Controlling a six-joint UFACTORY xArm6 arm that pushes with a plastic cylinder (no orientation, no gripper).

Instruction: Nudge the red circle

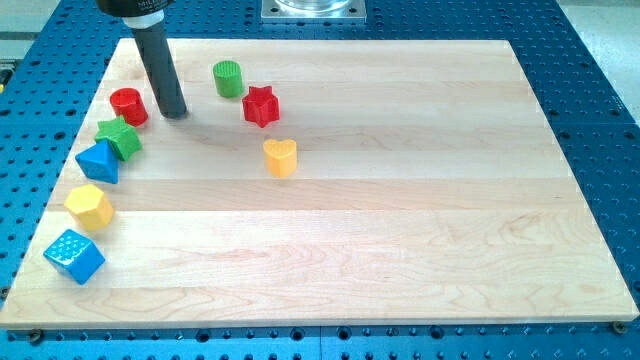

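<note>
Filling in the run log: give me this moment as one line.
task: nudge red circle | my tip: just to its view's right, small gap | contact: none visible | green star: below circle | board: wooden

We can read no words, numbers or signs here, not on the blocks, not on the worktop (pixel 400 250), not on the rod.

Red circle (pixel 128 105): short upright cylinder, flat on board, near view's top-left corner.
</note>
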